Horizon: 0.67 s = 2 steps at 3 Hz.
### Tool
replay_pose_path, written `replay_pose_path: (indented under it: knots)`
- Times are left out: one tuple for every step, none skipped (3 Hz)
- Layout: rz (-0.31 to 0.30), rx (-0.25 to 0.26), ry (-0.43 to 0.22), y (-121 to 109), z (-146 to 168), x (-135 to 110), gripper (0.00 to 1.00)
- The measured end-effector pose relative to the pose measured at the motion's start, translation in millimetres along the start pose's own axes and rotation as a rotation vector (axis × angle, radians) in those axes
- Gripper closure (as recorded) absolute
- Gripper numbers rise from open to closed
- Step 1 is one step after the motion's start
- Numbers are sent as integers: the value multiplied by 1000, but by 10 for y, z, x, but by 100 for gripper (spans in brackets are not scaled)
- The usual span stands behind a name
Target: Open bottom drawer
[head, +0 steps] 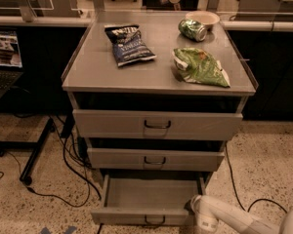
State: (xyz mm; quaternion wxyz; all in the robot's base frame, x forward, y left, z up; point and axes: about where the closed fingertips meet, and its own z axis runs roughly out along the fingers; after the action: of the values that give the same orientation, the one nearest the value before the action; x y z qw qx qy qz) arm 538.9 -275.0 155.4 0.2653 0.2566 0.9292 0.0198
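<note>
Grey metal cabinet with three drawers; bottom drawer [151, 195] is at the foot of the cabinet, just above the speckled floor [268, 169], and stands pulled well out, its plain grey inside in view with nothing seen in it; its narrow front panel carries a small dark handle [155, 222] at centre. Middle drawer [112, 158] and top drawer [112, 124] sit further back than it, each with a dark handle at centre. White robot arm [234, 221] comes in from the lower right; claw [194, 205] is at the right front corner of the bottom drawer, touching or just beside its right side wall; cannot tell whether the claw is open or closed, as its tip is hidden against the drawer. On the counter [93, 67]: dark blue chip bag [129, 44] at left rear; green chip bag [201, 66] at right; green can [192, 29] lying on its side behind that; pale bowl [202, 17] just beside the can at the back edge. Laptop [4, 57] at far left; black cables [63, 169] on the floor left of the cabinet.
</note>
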Motion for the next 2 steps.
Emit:
replay_pose_path:
  knots:
    - [31, 2, 29, -102, -86, 145, 100]
    - [72, -5, 59, -244, -263, 375, 100]
